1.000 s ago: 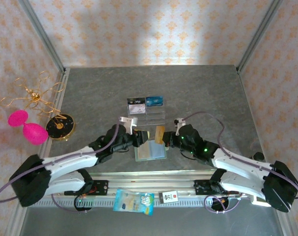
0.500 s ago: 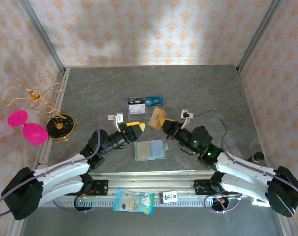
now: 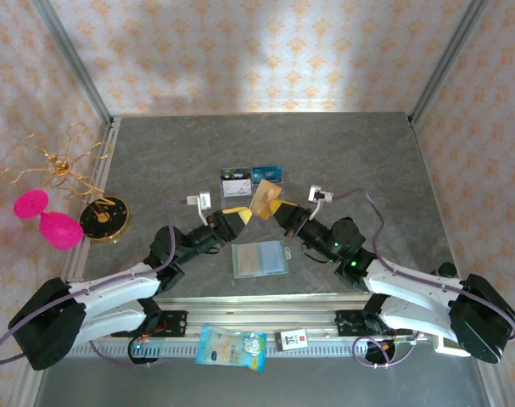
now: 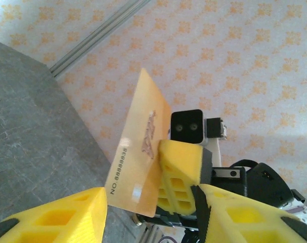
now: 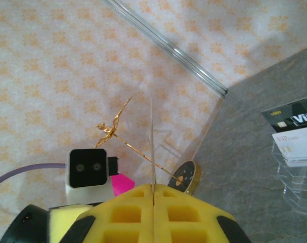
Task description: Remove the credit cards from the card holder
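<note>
Moved: right gripper point(image 3: 277, 210) has carried its gold card point(image 3: 264, 202) leftward since half a second ago, closing on the left gripper point(image 3: 237, 216)
Right grip: clamped on the card's lower end, with the card standing nearly upright in the air
Left grip: jaws apart just short of the card's lower corner, not pinching it
Holder: holder point(image 3: 259, 259) lies open and flat on the table point(image 3: 342, 153), just nearer than both grippers, unheld
Risk: a handover looks likely; if the right lets go before the left closes, the card falls; fingers crowd one edge and may knock each other
Room: rack point(image 3: 237, 190) stands just behind the card, so a backward swing could hit it; the far table is open; rail point(image 3: 265, 298) runs close along the holder's near side
</note>
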You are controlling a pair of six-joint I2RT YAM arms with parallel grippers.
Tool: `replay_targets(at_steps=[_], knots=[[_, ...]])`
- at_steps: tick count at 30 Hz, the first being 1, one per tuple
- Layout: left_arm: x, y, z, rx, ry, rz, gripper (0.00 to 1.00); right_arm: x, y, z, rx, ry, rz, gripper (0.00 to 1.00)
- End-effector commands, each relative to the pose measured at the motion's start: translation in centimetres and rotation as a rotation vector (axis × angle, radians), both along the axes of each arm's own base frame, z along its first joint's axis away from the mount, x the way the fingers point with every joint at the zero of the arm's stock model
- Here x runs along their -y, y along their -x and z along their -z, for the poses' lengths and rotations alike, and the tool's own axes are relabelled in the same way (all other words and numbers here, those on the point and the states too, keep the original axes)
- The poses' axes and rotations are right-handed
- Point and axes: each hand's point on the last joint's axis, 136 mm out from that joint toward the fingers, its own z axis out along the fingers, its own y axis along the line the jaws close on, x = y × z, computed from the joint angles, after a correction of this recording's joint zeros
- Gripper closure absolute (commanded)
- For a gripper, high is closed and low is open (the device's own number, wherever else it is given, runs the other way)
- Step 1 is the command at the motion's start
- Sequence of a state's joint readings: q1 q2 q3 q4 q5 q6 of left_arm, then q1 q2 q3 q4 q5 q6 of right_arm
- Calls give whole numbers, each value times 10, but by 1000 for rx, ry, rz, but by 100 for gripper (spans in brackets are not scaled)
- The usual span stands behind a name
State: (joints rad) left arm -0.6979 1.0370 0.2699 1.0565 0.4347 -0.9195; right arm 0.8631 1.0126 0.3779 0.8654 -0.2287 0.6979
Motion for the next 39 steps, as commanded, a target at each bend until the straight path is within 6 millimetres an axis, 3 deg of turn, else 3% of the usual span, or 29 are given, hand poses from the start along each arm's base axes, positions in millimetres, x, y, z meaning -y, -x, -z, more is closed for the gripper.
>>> replay_targets(at_steps=[1, 10, 14, 20, 24, 29, 36, 38, 39], knots=[[-2, 3, -14, 43, 42, 7, 53, -2, 10, -33, 80, -79, -33, 100], [-4, 2, -18, 58, 39, -8, 56, -3, 12, -32, 85, -69, -23, 100], [-9, 0, -13, 47, 15, -40, 47, 1, 13, -37, 108, -56, -2, 100], [-11, 0, -16, 64, 6, -53, 43, -6, 17, -39, 119, -51, -23, 100], [-10, 6, -26, 97, 31, -28, 53, -16, 17, -36, 110, -53, -60, 100], [-6, 9, -33, 118, 44, 0, 73, -22, 14, -29, 82, -57, -71, 100], [-8, 3, -31, 127, -15, -40, 98, -29, 12, -11, 28, 2, -88, 100], [-4, -1, -31, 139, -66, -41, 100, -30, 13, -5, 18, 41, -96, 100], [-3, -4, -31, 147, -101, -41, 100, -29, 12, -1, 8, 65, -97, 93]])
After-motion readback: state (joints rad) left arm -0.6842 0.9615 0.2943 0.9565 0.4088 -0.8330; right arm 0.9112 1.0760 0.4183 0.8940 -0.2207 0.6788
